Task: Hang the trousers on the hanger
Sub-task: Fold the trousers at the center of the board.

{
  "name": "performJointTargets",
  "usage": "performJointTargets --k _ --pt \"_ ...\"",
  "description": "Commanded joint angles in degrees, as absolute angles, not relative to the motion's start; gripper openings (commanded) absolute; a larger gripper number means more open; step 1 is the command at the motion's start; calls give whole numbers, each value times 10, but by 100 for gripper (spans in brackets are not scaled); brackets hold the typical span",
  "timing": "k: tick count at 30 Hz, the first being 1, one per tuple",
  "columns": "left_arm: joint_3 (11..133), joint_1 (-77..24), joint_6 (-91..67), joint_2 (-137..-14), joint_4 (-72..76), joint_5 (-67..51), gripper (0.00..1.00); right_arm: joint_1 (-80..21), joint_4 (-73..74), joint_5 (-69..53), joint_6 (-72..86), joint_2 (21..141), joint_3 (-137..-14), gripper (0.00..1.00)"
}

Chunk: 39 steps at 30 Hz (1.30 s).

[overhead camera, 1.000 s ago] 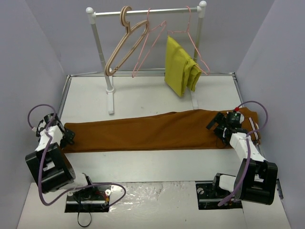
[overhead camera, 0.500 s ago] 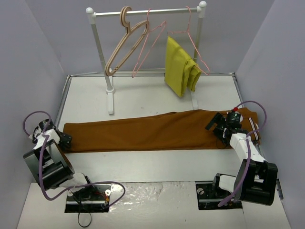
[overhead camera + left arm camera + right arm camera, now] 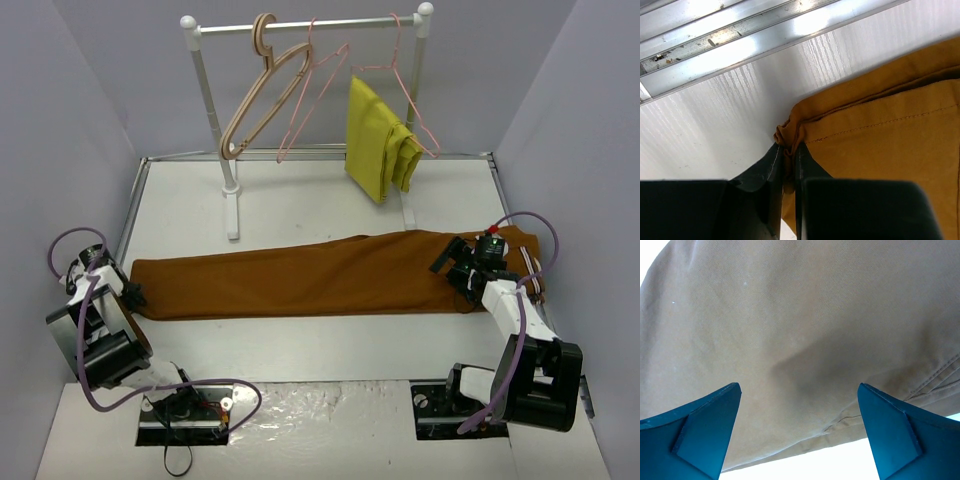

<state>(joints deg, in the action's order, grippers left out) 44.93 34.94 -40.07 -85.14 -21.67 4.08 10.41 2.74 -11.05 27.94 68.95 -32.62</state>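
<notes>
item: trousers [image 3: 310,275]. rust-brown, lying flat and full length on the table [image 3: 300,200], running from 9 o'clock to 3 o'clock in the overhead view. no part is lifted.

item: hanger [image 3: 312,95]. thin pink wire, bare, hooked on the rail [image 3: 300,24] at 12 o'clock, well apart from the trousers. a second pink hanger [image 3: 408,85] at 1 o'clock carries the mustard garment [image 3: 378,140]. the wooden hanger [image 3: 262,90] hangs at 11 o'clock.

item: my left gripper [image 3: 790,165]. at the 9 o'clock end, jaws pinched tight on a bunched corner of the trousers by the stitched edge.

item: my right gripper [image 3: 797,386]. at the 3 o'clock end, jaws spread wide over the cloth, holding nothing.

status, as i judge it: early. one end is gripped and the other is not yet. still to do: lifting, carrying to the rail and draping over the hanger's bar.

the pale waistband trim shows at the 3 o'clock end, so that end is the waist. not legible: my right arm covers part of the 3 o'clock end. i cannot tell whether my right fingertips touch the cloth. in the overhead view my left jaws are too small and dark to read.
</notes>
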Motion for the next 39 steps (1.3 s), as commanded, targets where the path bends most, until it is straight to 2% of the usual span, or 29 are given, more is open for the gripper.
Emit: performJointTargets --k 1,3,7,9,13,16,18,25,31,39 --pt "447 353 -406 -873 -250 38 2 105 25 -119 271 671 -321 99" --pt "467 353 -406 -850 -272 34 2 105 21 -119 271 657 -316 98" --pt "542 351 -386 -729 -293 29 2 95 18 -135 276 621 -299 99" --pt "635 340 -395 -713 -343 29 2 81 17 -148 286 600 -288 100" --pt "770 335 -414 -707 -374 -61 2 60 30 -169 301 556 -277 100" --pt "907 335 -388 -728 -439 -81 2 58 53 -171 306 536 -290 100" --pt "1005 335 -356 -741 -470 -71 2 58 63 -168 307 546 -308 100" --pt "1206 333 -287 -800 -562 -12 2 56 63 -156 309 566 -345 100" --pt "1135 186 -272 -773 -546 -20 2 53 61 -152 308 579 -377 100" --pt "839 -27 -384 -658 -418 -19 2 53 62 -161 308 582 -417 100"
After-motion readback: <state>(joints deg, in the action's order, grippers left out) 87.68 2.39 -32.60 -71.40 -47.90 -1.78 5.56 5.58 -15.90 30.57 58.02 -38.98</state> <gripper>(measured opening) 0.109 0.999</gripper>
